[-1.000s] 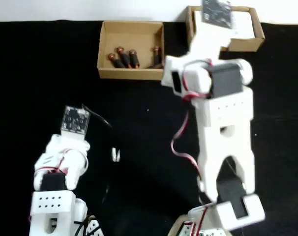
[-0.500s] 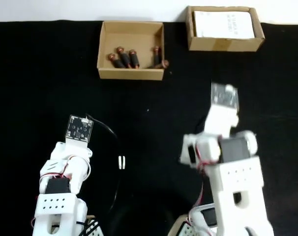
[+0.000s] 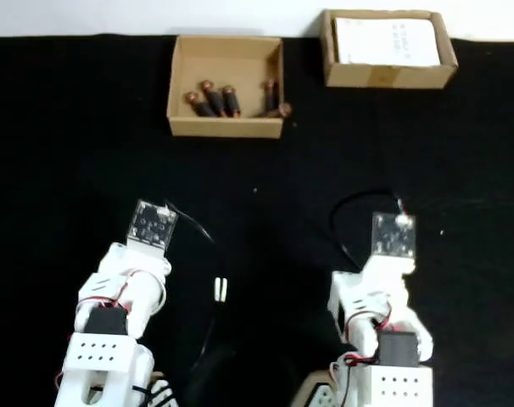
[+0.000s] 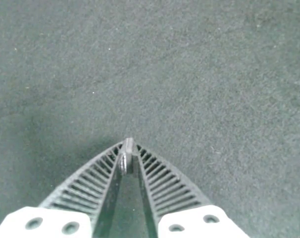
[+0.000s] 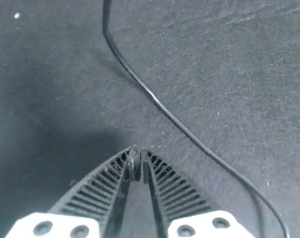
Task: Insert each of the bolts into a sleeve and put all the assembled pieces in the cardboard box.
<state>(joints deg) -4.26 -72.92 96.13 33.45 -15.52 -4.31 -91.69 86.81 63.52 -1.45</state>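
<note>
Several assembled bolt-and-sleeve pieces (image 3: 227, 100) lie in the left cardboard box (image 3: 180, 80) at the back of the table. Both arms are folded back near the front edge, far from the box. My left gripper (image 4: 127, 150) is shut with nothing in it, its tips over bare black cloth. My right gripper (image 5: 136, 156) is shut and empty too, pointing down at the cloth next to a black cable (image 5: 155, 101). In the high view the left arm (image 3: 125, 284) sits at the front left and the right arm (image 3: 380, 288) at the front right.
A second cardboard box (image 3: 387, 75) with a white sheet inside stands at the back right. Black cables (image 3: 208, 280) loop on the cloth beside each arm. The black cloth (image 3: 265, 178) between the arms and the boxes is open room.
The right arm has pulled back from the far boxes to the front right and folded down. The left arm shifted slightly to the right.
</note>
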